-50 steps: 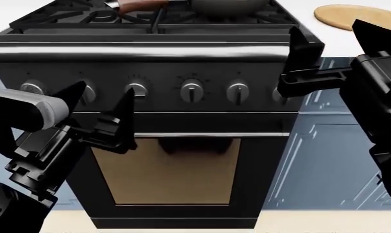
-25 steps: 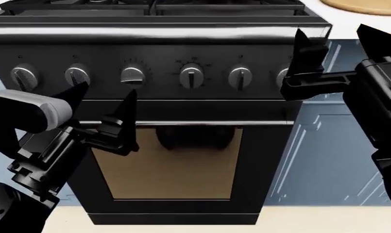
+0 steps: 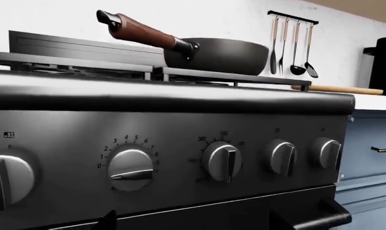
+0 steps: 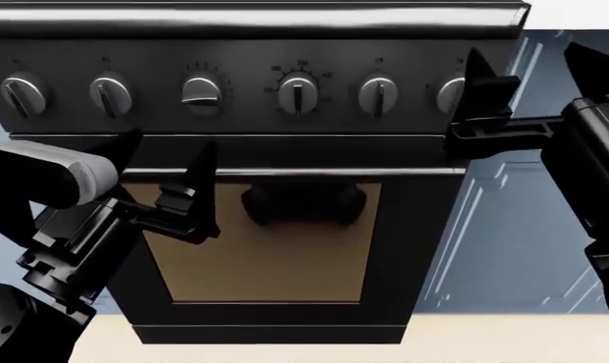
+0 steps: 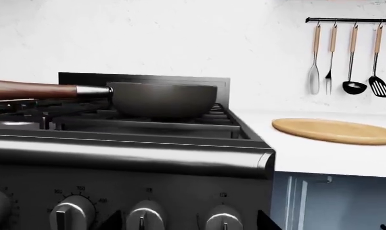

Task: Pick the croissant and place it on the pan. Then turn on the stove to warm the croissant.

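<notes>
Since the head view has dropped over the last second, the cooktop is now cut off and only the stove (image 4: 284,113) front shows, knobs in a row. Pan (image 5: 162,99) sits on the front grate; croissant isn't visible in any view (may be inside the pan, rim hides it). Left pincer (image 4: 163,170) is released, empty, hanging below the knob at (image 4: 201,91), which reads turned sideways. Right pincer (image 4: 531,91) also spread, empty. Looks like the knob step, possibly done.
</notes>
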Available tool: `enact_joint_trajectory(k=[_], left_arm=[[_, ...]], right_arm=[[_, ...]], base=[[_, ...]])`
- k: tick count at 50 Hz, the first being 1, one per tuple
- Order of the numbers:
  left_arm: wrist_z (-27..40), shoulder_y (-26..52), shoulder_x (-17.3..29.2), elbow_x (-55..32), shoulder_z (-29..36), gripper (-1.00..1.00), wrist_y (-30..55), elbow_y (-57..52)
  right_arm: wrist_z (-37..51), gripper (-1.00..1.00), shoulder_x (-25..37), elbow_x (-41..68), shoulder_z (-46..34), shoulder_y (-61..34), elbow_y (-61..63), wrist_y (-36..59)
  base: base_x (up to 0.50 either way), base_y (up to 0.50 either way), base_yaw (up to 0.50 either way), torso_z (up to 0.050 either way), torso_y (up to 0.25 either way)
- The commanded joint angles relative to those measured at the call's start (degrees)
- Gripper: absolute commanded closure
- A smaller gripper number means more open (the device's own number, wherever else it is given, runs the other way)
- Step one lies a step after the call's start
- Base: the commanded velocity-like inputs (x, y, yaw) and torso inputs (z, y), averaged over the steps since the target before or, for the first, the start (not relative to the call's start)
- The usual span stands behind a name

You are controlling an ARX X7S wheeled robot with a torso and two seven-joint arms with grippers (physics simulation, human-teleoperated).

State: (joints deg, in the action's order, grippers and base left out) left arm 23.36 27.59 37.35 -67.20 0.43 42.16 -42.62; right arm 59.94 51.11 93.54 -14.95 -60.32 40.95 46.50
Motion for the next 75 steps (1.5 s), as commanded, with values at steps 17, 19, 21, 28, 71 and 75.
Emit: enact_joint_trajectory(k=[17, 19, 21, 28, 71, 75], left_arm=[[-0.9, 0.9, -0.4, 0.3, 1.3, -1.0, -0.3, 0.9], [-0.8, 0.9, -0.3, 0.2, 1.3, -1.0, -0.3, 0.9], [-0.8, 0.9, -0.3, 0.3, 1.4, -1.0, -0.3, 0.9], [-0.6, 1.0, -1.0, 0.5, 1.4, -1.0, -0.9, 1.6], [-1.8, -1.6, -2.9, 4.8, 1.3, -1.0, -5.1, 1.9], [-1.7, -1.9, -2.9, 4.8, 1.2, -1.0, -5.3, 2.0]], right_arm=[[1.5, -1.0, 1.1, 0.9, 0.3, 0.0, 0.5, -0.2], [1.5, -1.0, 1.2, 0.9, 0.4, 0.0, 0.5, -0.3], [1.5, -1.0, 1.2, 0.9, 0.4, 0.0, 0.5, -0.3], [1.2, -1.0, 1.7, 0.2, 1.1, 0.9, 0.3, -0.9], [4.7, -1.0, 1.3, 7.9, -1.8, -1.8, -6.8, 0.8], [5.6, -1.0, 1.7, 11.0, -2.5, -3.5, -7.6, 1.7]], base=[[0.0, 0.0, 0.0, -0.05, 0.0], [0.0, 0.0, 0.0, -0.05, 0.0], [0.0, 0.0, 0.0, -0.05, 0.0], [0.0, 0.0, 0.0, -0.043, 0.0], [0.0, 0.0, 0.0, 0.0, 0.0], [0.0, 0.0, 0.0, 0.0, 0.0]])
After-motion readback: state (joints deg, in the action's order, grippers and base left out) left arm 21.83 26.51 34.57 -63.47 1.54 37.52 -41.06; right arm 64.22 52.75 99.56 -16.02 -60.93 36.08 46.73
